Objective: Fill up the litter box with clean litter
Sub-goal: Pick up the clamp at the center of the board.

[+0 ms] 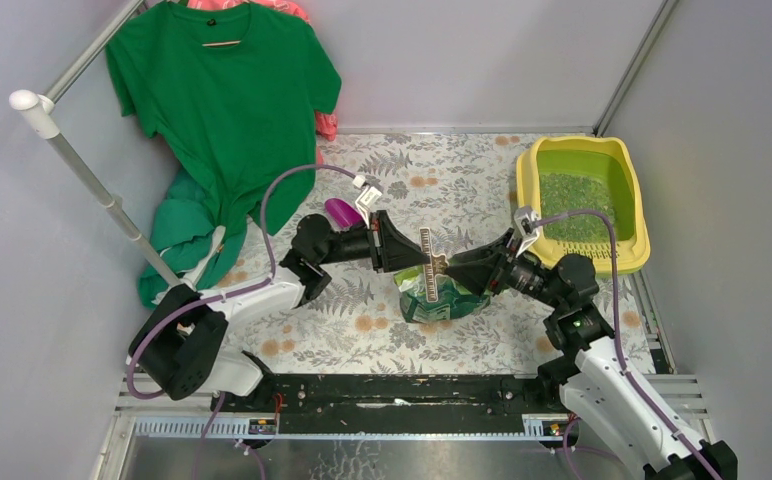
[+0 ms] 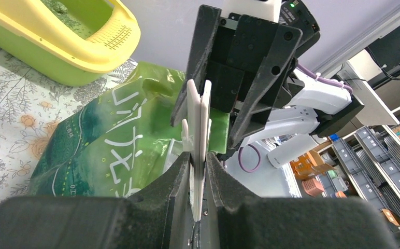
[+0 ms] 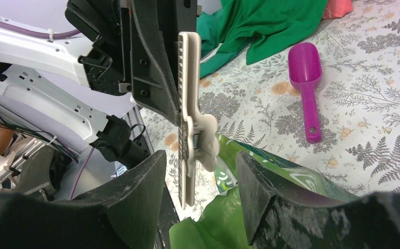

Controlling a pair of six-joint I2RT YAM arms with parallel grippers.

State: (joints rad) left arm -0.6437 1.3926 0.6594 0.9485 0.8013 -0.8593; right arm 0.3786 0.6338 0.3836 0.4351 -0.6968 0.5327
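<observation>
With the left gripper clamped on the clip and the right gripper jaws apart around its lever, seemingly not touching, a skewed squeeze could topple the centre bag, well apart from the upper-right litter box holding litter.

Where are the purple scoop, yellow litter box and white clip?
Purple plastic scoop [image 3: 304, 66]: right wrist view, bowl.
Yellow plastic litter box [image 1: 612, 260]: top view, near rim.
White plastic clip [image 2: 194, 120]: left wrist view, mid-length.
</observation>
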